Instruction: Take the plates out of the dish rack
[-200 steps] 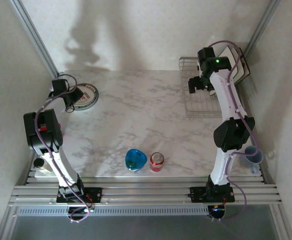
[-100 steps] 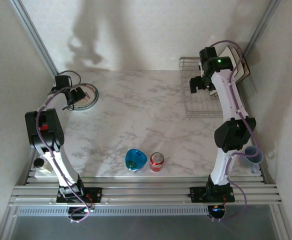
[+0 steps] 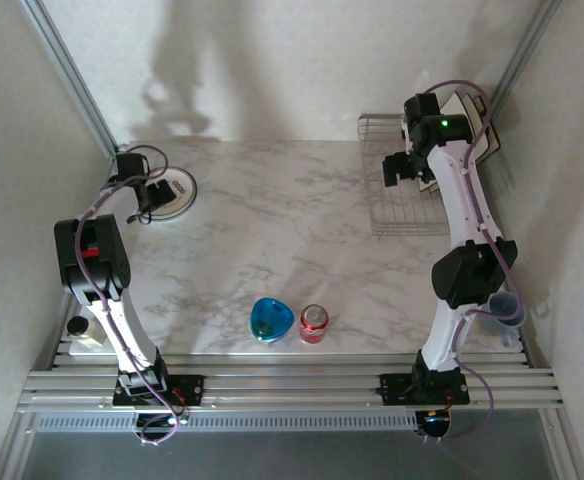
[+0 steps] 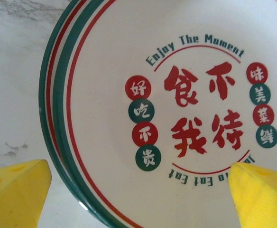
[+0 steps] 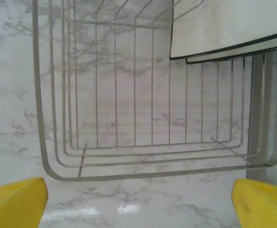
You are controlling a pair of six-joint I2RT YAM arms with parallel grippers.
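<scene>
- Left wrist view: the left tool (image 4: 138, 197) hung over a round plate (image 4: 176, 109) with its yellow pads (image 4: 15, 192) spread wide and nothing between them. The plate lay flat and face up on the marble counter (image 4: 10, 71).
- From the top camera that plate sat in the far left corner of the counter, well apart from the dish rack (image 3: 397, 205) on the far right. I took the corner for the set-down spot, chosen so that unloaded pieces would not crowd the rack.
- The right tool (image 5: 138, 204) was open as well and empty. It hovered near the rack's near edge, looking down through the bare wire floor.
- Two square plates (image 5: 224, 28) stood at the rack's far right end, one behind the other. They were tilted on edge, seemingly propped by the raised wire side.
- To my eye the right arm was there because the rack sits on its side of the counter. Its wide jaws suited taking a plate by its upper edge.
- Part of the job looked done, with the square pair not yet lifted out.
</scene>
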